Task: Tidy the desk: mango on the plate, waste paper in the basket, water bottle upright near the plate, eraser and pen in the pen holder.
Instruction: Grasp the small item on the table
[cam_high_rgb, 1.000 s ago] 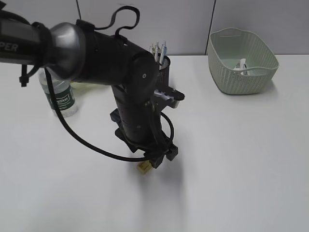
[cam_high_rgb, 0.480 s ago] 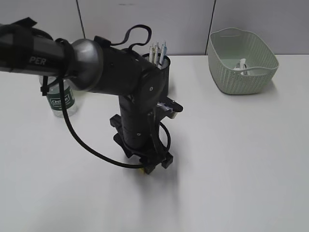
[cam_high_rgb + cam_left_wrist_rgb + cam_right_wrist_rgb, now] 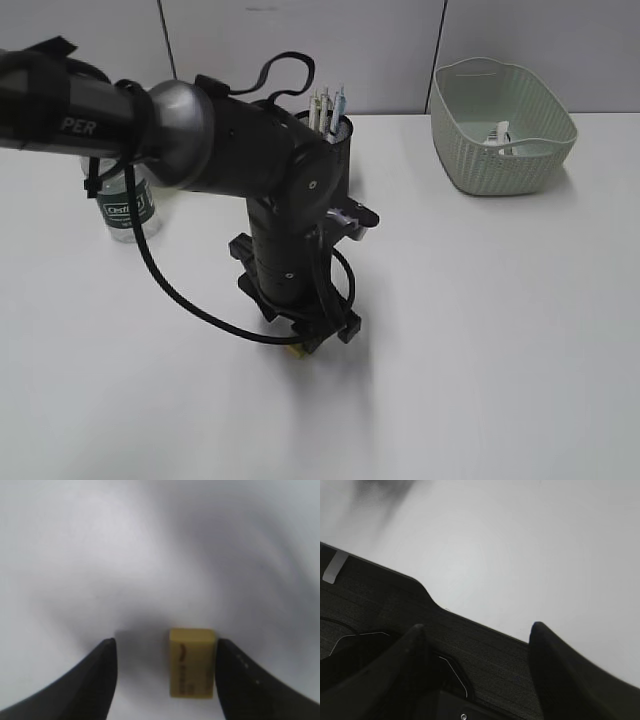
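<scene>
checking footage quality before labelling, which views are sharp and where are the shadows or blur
Exterior view: sharp and evenly lit, with a soft shadow on the desk below the left arm. Left wrist view: soft focus, the eraser readable but fuzzy, a dark shadow beside it, the left gripper fingers blurred. Right wrist view: the right gripper dark and underexposed, the tabletop washed out.

L arm (image 3: 200, 140) bent steeply down, jaws apart; R gripper (image 3: 480, 645) jaws apart too.

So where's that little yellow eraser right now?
The eraser lies on the white desk between the left gripper's open fingers, close against one of them; from the exterior view only a sliver shows under the arm, nearer the camera than the pen holder.
</scene>
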